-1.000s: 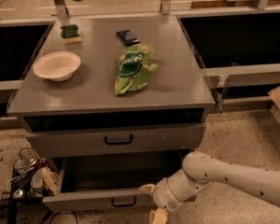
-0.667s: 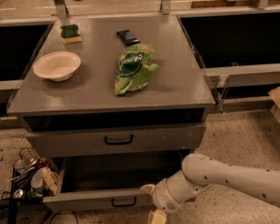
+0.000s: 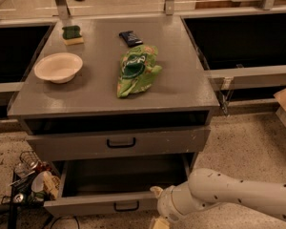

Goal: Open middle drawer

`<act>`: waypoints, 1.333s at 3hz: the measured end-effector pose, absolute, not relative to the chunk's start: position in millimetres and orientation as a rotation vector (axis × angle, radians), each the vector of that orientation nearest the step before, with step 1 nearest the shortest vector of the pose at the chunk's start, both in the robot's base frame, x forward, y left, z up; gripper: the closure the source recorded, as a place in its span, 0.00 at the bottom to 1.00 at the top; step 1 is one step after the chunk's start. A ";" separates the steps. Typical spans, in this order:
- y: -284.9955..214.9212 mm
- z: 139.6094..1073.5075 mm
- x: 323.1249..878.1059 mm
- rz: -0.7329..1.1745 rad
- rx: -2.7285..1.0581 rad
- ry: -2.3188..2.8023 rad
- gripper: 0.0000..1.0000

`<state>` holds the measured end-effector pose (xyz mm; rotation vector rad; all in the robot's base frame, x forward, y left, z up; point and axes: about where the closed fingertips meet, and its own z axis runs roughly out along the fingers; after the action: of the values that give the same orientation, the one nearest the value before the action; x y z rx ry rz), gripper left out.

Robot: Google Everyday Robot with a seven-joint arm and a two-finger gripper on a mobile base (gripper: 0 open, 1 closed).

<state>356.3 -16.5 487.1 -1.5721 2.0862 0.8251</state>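
Your robot's gripper (image 3: 157, 221) hangs at the bottom edge of the view, in front of the right part of the middle drawer (image 3: 86, 207) and level with its front. It is open and holding nothing. The white, smooth, tube-shaped arm (image 3: 238, 195) reaches in from the lower right, lying almost level and ending in a rounded wrist joint beside the drawer's right front corner.

The middle drawer is the lowest one in sight. It stands pulled out, its matt grey floor exposed and a small black loop handle (image 3: 126, 206) at the centre of its low, plain front. Above it sits a taller-fronted grey drawer (image 3: 176, 140), flecked with white scuffs, with a dark gap over it.

On the flat grey cabinet top (image 3: 186, 87) you have a round white bowl (image 3: 58, 67), a green sponge (image 3: 72, 34), a small dark packet (image 3: 130, 38) and a crumpled green snack bag (image 3: 137, 69). A wire basket (image 3: 25, 178) of clutter rests on the speckled floor (image 3: 252, 142) at left.
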 end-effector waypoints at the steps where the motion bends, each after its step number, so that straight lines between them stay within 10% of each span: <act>1: -17.4 487.0 357.5 0.806 -1.560 2.090 0.00; 4: 2.4 453.0 390.0 0.884 -1.580 2.131 0.00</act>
<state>390.0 2.4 453.0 -1.5804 2.1305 0.8836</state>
